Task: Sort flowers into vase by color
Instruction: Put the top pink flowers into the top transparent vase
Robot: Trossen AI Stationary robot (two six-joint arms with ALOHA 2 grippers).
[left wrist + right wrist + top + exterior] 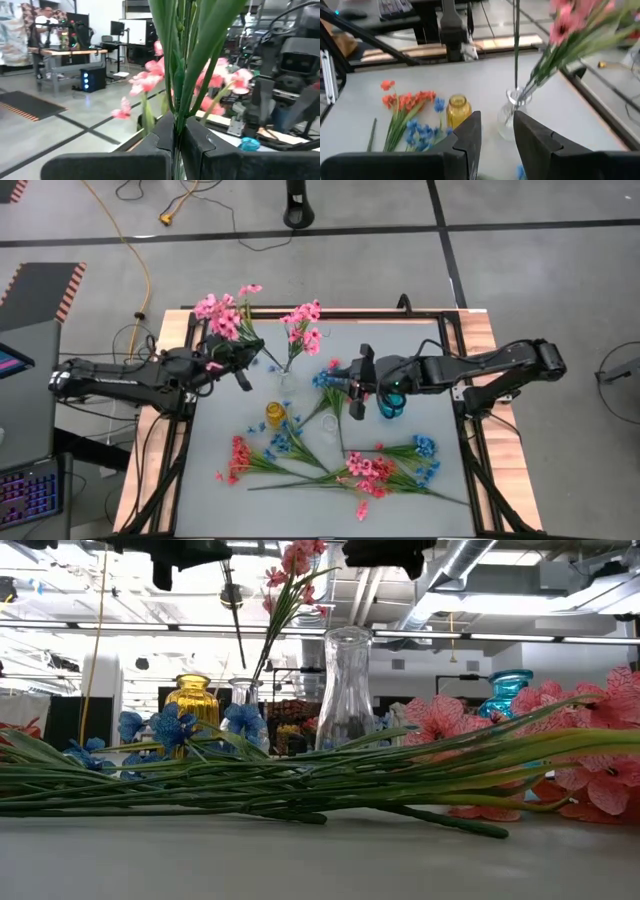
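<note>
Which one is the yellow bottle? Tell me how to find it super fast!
Start at the grey table and look at the middle, between the two robot arms. The yellow bottle stands just above the pile of flowers lying flat. It is the only amber-gold vase; the clear vases and the blue vase look different.

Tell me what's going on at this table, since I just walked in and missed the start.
A two-armed robot is sorting artificial flowers into vases. The left gripper is shut on a pink spray, held near the clear vase that already has a pink spray in it. The right gripper hangs over the middle of the table, jaws apart, holding nothing visible. Pink, coral and blue sprays lie on the table; the yellow vase and blue vase look empty.
</note>
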